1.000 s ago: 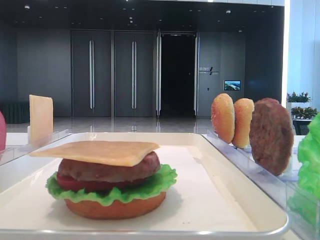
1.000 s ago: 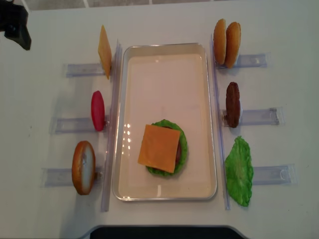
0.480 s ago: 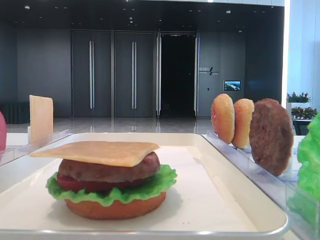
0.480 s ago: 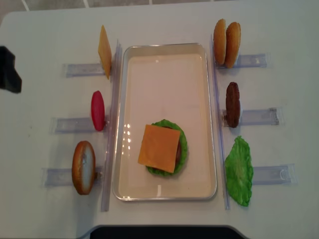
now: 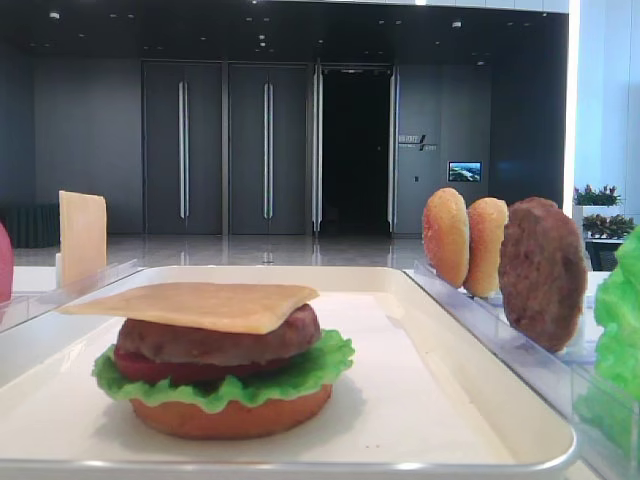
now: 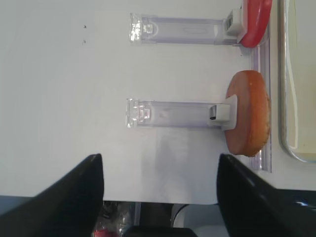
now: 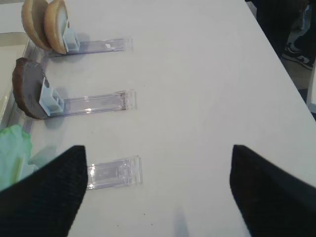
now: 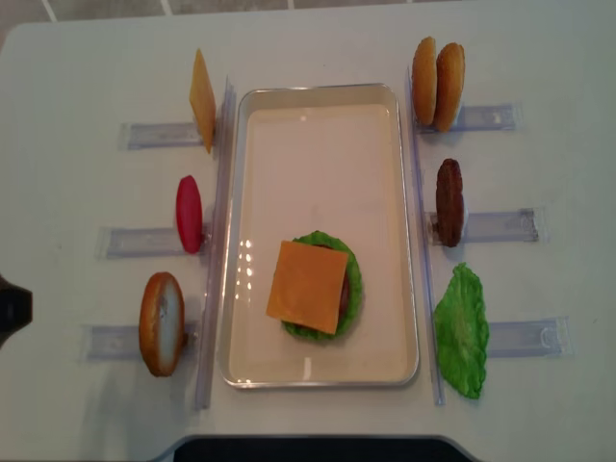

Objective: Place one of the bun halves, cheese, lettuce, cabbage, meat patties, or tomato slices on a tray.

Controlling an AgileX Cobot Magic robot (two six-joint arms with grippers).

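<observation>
Cheese (image 8: 308, 286) lies on top of a stacked burger in the white tray (image 8: 322, 94). Under it sit a meat patty (image 5: 215, 340), lettuce (image 5: 230, 382) and a bun half (image 5: 232, 417). Left of the tray, a bun half (image 6: 248, 112) stands in its rack near the left gripper (image 6: 160, 190), whose jaws are wide and hold nothing. Right of the tray, the right gripper (image 7: 158, 182) is wide too, above the counter (image 7: 197, 74).

Left gripper (image 6: 159, 197) and right gripper (image 7: 158, 190) finger bases are cut off by the wrist views' bottom edges. Tomato slice (image 5: 4, 262) is clipped at the low view's left edge, lettuce (image 5: 622, 320) at the right. In the overhead view the cheese (image 8: 308, 286) hides the stack's patty; only a dark arm bit (image 8: 13, 306) shows at the left edge.
</observation>
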